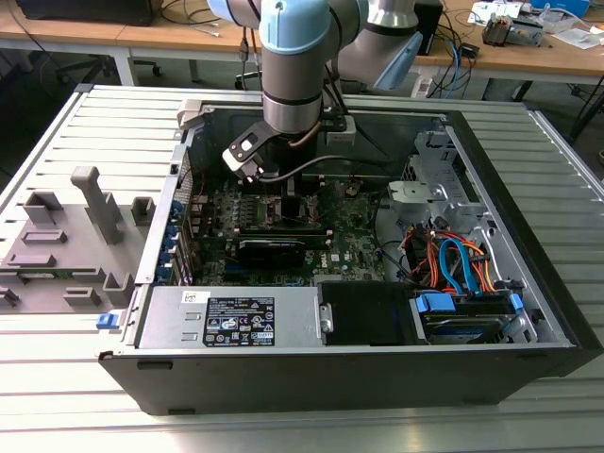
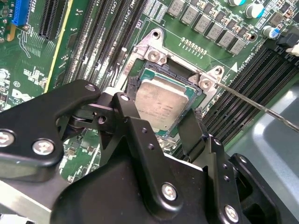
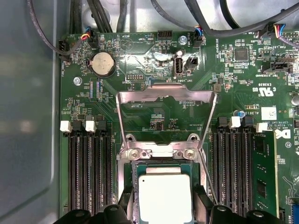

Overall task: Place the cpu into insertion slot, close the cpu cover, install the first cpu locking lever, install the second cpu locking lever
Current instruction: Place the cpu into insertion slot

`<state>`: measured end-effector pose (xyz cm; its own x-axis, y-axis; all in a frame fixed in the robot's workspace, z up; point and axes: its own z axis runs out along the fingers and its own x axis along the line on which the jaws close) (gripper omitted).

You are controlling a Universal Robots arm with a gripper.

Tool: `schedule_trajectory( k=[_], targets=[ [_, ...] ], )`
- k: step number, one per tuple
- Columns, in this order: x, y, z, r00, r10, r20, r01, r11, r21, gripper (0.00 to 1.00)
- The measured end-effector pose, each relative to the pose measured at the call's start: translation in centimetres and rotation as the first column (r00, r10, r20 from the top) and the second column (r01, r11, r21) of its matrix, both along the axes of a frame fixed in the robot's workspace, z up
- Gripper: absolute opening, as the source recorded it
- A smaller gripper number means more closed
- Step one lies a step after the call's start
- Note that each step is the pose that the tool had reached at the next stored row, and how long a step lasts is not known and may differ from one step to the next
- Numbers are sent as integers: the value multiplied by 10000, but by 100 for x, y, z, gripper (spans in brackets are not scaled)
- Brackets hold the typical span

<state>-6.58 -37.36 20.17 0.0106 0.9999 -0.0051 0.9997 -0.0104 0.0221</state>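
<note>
1. While straddling the cpu (image 2: 163,100) seated in the insertion slot (image 2: 154,69), holds pincer (image 2: 159,116) fingers (image 2: 131,116) apart, clamping nothing.
2. Works at 12 o'clock of the black card (image 1: 272,250), exterior view.
3. Risks tilting the cpu or clipping the raised cpu cover (image 3: 166,93) if lifted crooked.

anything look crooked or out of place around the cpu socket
Nothing stands out. The cpu lies square in the insertion slot. The cpu cover is swung open, not yet closed, and looks unbent.
</note>
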Motion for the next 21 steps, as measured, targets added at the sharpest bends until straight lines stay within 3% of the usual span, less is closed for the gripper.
schedule_trajectory(
  k=[4, 5, 18, 21],
  targets=[
    [0, 3, -3, 10000, -11, -3, 11, 10000, -11, 62],
    [1, 3, 61, 10000, -11, -1, 11, 10000, -8, 62],
    [23, 31, 12, 10000, 12, -3, -12, 10000, -11, 62],
    [23, 31, 56, 10000, 13, -3, -13, 10000, -85, 62]
  ],
)
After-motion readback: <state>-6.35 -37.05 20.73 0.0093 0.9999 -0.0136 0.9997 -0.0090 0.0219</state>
